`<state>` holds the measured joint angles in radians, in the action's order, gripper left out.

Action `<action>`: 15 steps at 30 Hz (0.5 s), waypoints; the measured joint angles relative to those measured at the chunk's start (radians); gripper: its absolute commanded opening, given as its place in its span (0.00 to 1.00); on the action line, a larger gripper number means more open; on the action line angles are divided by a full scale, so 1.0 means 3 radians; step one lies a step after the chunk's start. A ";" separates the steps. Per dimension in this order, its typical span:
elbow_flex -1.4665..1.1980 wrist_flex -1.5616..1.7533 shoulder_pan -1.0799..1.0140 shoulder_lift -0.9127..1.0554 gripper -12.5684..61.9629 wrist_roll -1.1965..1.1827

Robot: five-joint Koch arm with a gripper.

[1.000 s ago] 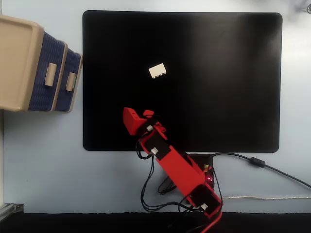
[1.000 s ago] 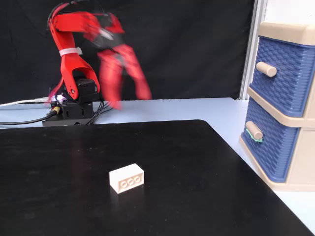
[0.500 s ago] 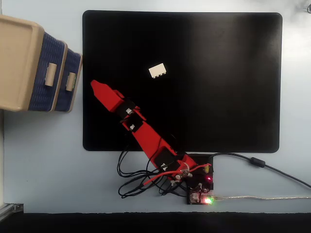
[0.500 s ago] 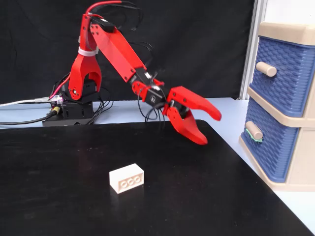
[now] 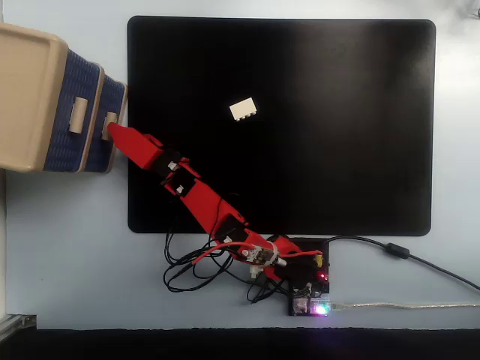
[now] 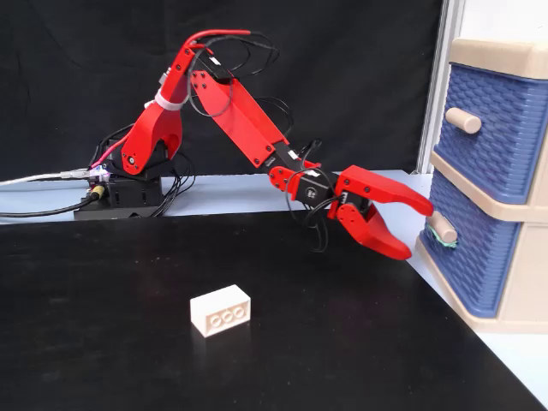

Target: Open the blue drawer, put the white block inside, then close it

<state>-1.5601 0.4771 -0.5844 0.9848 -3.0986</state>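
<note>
Now that my arm has swung across the black mat from near its base and stretched out low toward the cabinet, my hand sits right at the blue drawer, the lower of the two fronts in the side-on fixed view. A second ago it was folded up by the base; half a second ago it was already at the mat's edge near the cabinet. My jaws are partly open and hold nothing: the upper finger points at the small beige handle, its tip just short of it, and the lower finger hangs below. In the top-down fixed view my hand reaches the handle of the drawer front nearest the mat, though I cannot tell whether it touches yet.

The drawer is closed, flush with its beige frame. The white block lies untouched on the mat, well apart from my hand and the cabinet; the top-down view shows the white block out in the open.

So I judge the reach is nearly over and opening comes next: I need the handle between my fingers before closing and pulling straight out.
</note>
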 measured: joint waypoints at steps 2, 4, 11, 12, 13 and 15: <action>0.0169 0.0000 0.0015 -0.0102 0.55 0.0000; 0.0337 0.0000 0.0026 -0.0256 0.55 0.0000; 0.0542 0.0046 0.0056 -0.0491 0.35 0.0005; 0.0547 0.0046 0.0056 -0.0491 0.27 0.0005; 0.0547 0.0041 0.0056 -0.0491 0.22 0.0005; 0.0547 0.0000 0.0056 -0.0491 0.11 0.0015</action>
<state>-1.3959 0.4771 -0.5676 0.8376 -3.0940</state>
